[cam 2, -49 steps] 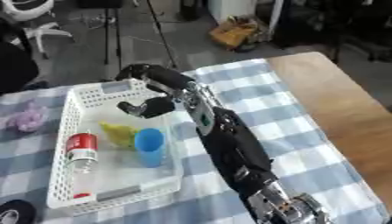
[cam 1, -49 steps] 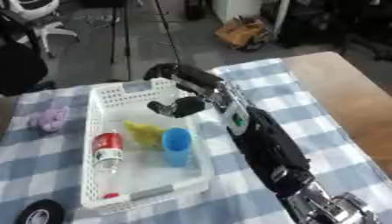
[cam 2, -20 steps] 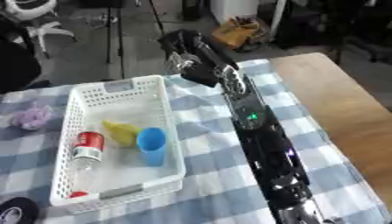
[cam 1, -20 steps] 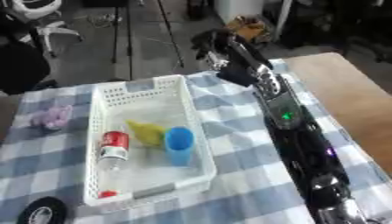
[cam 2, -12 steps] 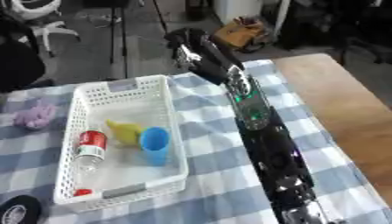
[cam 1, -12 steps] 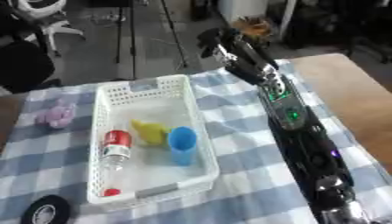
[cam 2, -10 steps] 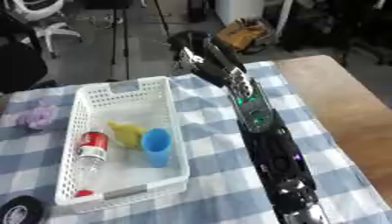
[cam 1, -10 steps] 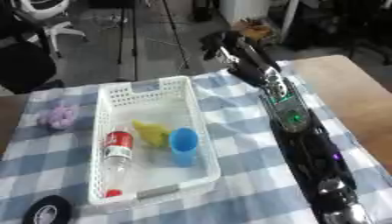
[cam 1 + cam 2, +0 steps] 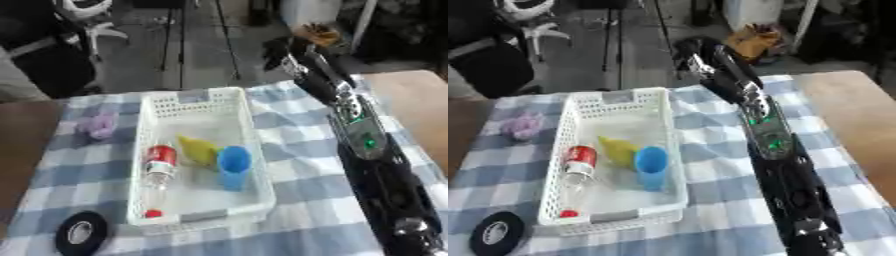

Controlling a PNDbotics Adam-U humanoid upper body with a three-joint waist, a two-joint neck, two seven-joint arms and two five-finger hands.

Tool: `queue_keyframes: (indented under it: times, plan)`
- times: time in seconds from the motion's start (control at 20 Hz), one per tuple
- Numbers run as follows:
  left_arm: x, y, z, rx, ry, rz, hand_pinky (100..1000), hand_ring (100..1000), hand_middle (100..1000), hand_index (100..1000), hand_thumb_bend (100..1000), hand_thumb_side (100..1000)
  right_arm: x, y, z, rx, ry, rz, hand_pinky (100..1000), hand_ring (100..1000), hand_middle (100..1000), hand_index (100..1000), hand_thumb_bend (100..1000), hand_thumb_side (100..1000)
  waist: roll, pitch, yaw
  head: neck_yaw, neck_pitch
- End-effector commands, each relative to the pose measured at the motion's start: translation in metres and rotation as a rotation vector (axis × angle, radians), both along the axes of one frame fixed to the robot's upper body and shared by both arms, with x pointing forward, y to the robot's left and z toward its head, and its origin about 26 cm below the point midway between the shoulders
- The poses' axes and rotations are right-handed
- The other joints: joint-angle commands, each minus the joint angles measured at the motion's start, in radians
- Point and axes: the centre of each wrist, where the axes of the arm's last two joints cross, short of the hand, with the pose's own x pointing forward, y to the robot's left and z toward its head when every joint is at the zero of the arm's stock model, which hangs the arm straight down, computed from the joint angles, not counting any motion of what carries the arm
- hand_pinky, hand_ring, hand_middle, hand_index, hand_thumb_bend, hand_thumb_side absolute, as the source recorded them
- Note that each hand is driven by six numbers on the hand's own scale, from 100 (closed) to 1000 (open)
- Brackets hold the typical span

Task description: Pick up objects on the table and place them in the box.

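A white slotted box (image 9: 206, 95) stands on the checked cloth. In it lie a clear bottle with a red label (image 9: 158, 165), a yellow object (image 9: 198, 150) and a blue cup (image 9: 234, 165). A small purple object (image 9: 96, 125) lies on the cloth left of the box. A black tape roll (image 9: 81, 232) sits at the near left corner. My right arm (image 9: 363, 145) stretches up the right side, and its hand (image 9: 694, 50) hangs past the table's far edge, beyond the box's far right corner, with nothing seen in it. My left hand is out of sight.
Bare wooden tabletop (image 9: 421, 100) shows to the right of the cloth. Beyond the far edge are a dark floor, a black office chair (image 9: 52, 62) at the left and a brown object (image 9: 754, 37) on the floor.
My right hand has lifted from over the box and swung back past the far edge. The view has shifted a little; the box's contents have stayed put.
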Motion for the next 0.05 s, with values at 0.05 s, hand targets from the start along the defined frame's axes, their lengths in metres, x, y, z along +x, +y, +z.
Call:
queue_keyframes:
  times: [0.05]
  plan:
    - [-0.0020,0.0033,0.0103,0.015,-0.033,0.009,356,931,877,847,526,926,-0.0025,-0.0075,0.0170,0.005,-0.048,-0.012,628,572,607,776,100,748,-0.015,-0.027,0.001,0.013,0.016]
